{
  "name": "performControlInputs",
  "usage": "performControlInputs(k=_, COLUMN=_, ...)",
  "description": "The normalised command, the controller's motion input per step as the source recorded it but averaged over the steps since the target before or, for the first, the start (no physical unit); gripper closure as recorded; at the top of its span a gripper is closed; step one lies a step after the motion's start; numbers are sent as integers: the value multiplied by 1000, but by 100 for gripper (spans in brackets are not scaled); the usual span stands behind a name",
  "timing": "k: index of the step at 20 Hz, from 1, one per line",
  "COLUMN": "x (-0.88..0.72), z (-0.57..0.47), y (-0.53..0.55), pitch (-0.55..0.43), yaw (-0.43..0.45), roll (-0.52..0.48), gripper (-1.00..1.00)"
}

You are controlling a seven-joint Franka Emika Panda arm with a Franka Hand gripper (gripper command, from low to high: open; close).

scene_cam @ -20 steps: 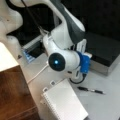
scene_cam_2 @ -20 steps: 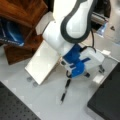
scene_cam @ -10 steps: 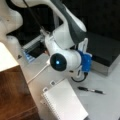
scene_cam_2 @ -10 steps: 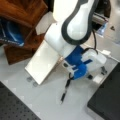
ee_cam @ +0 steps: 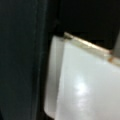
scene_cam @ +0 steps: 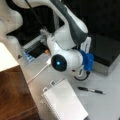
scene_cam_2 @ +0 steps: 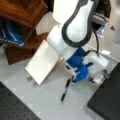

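Observation:
My gripper (scene_cam_2: 74, 78), with blue parts on its body, hangs low over the grey table (scene_cam_2: 37, 100) under the white arm. It is nearest to the black box beside its fingers. In a front view the gripper (scene_cam: 81, 74) sits left of and above a black pen that lies on the table. A white spiral notebook (scene_cam: 65, 103) lies on the table beside the arm and shows in both front views. The wrist view holds only a glossy white surface (ee_cam: 82, 87) against darkness.
A black box (scene_cam: 107, 50) stands at a front view's right, seen also as the black box (scene_cam_2: 107, 100). A wooden shelf (scene_cam_2: 22, 15) with a blue book (scene_cam_2: 10, 35) stands behind the notebook. A white cable (scene_cam: 37, 73) runs across the table.

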Motion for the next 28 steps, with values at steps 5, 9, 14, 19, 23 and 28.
performControlInputs(k=5, x=120, z=-60, y=79, pitch=-23, yaw=-126, roll=42, gripper=100)
performControlInputs(k=9, x=119, z=-3, y=80, pitch=6, yaw=-124, roll=51, gripper=100)
performControlInputs(k=14, x=95, z=21, y=19, pitch=23, yaw=-110, roll=46, gripper=100)
performControlInputs(k=19, x=59, z=51, y=-35, pitch=29, yaw=-80, roll=30, gripper=100)
performControlInputs(k=23, x=37, z=59, y=-76, pitch=32, yaw=-68, roll=41, gripper=100)
performControlInputs(k=28, x=8, z=91, y=-71, pitch=49, yaw=-56, roll=35, gripper=100)
